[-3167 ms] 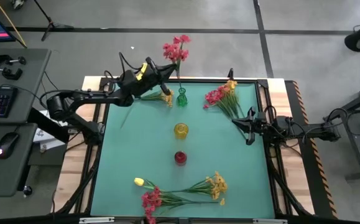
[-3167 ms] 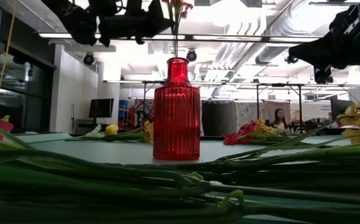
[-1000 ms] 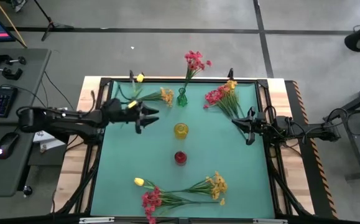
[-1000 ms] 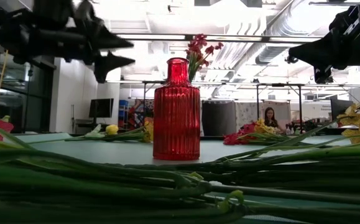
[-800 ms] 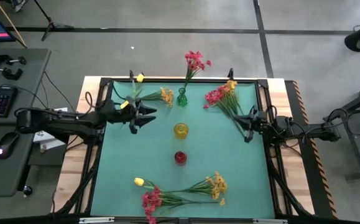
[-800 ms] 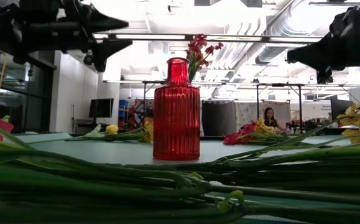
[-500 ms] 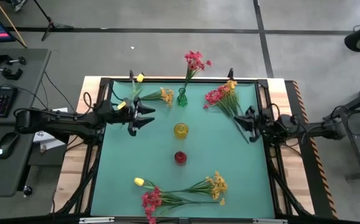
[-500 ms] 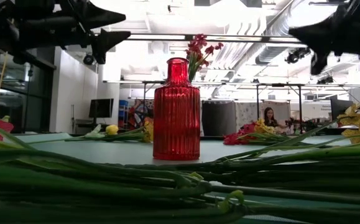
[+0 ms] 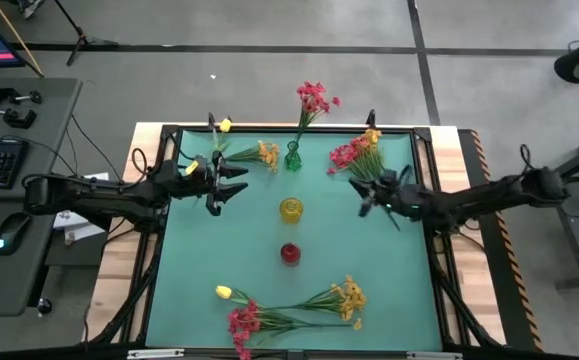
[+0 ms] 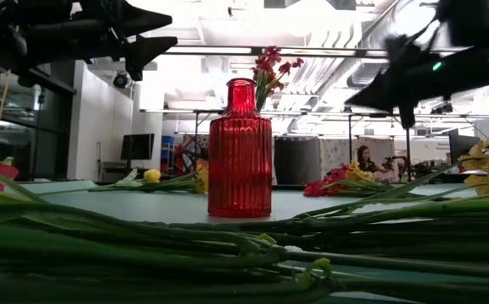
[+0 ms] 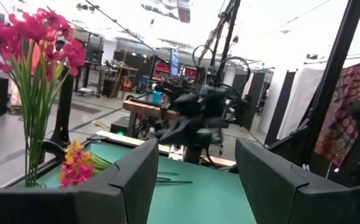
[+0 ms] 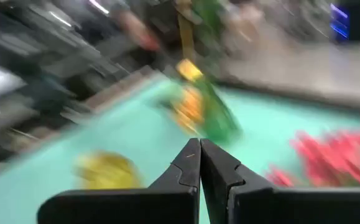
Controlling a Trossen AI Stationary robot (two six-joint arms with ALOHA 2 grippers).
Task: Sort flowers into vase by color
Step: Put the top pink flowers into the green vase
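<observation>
Worktop: right arm has swung inward, right pincer clenched, empty, now beside the mixed bunch at the far right. Left pincer released, empty, pulled back from the green vase, where 1 pink stem now stands. Red vase and yellow vase empty. Right arm likely picks next.

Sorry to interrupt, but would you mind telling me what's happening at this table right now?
A two-armed robot is sorting artificial flowers into three small vases by colour. One pink-red bunch stands in the green vase; the yellow vase and red vase show no flowers. The left gripper hovers open and empty at the mat's left side. The right gripper, shut and empty, is over the mat beside the loose bunches at the far right. More flowers lie along the near edge.
</observation>
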